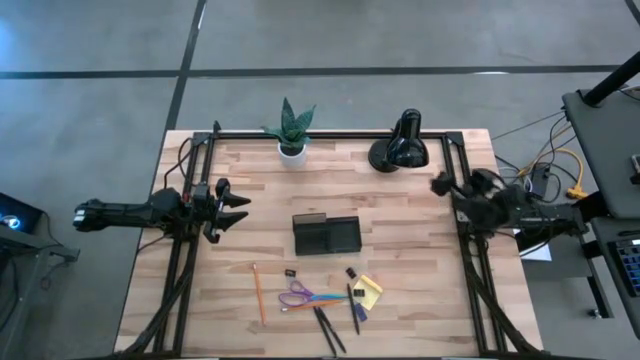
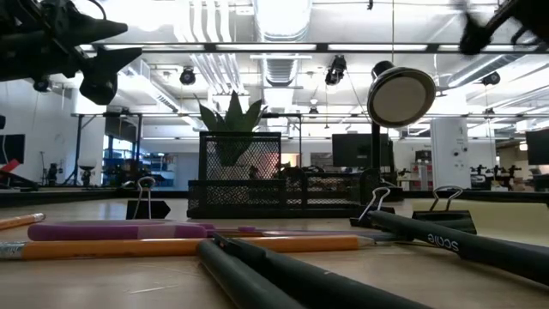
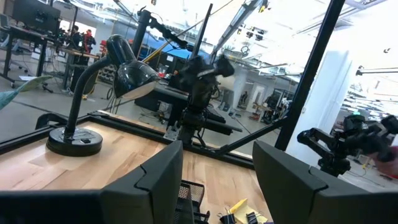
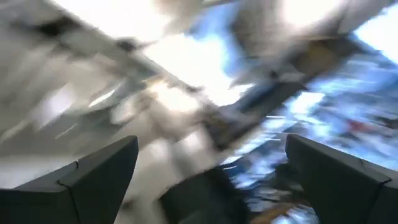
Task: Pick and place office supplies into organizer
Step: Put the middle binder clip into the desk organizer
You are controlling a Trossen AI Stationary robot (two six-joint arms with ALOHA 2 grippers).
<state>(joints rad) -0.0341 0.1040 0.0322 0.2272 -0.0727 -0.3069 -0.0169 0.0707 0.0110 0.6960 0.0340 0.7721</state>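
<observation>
The black mesh organizer stands mid-table, also seen in the low view. Between it and the table's near edge lie an orange pencil, purple-handled scissors, black pens, a bluish pen, a yellow sticky-note pad and small black clips. My left gripper hovers open at the table's left side, pointing toward the organizer with nothing between its fingers. My right gripper is raised at the right side, tilted upward and open, and holds nothing.
A black desk lamp and a small potted plant stand along the far edge. Black frame rails run down both sides of the wooden table. Bare wood lies between each gripper and the organizer.
</observation>
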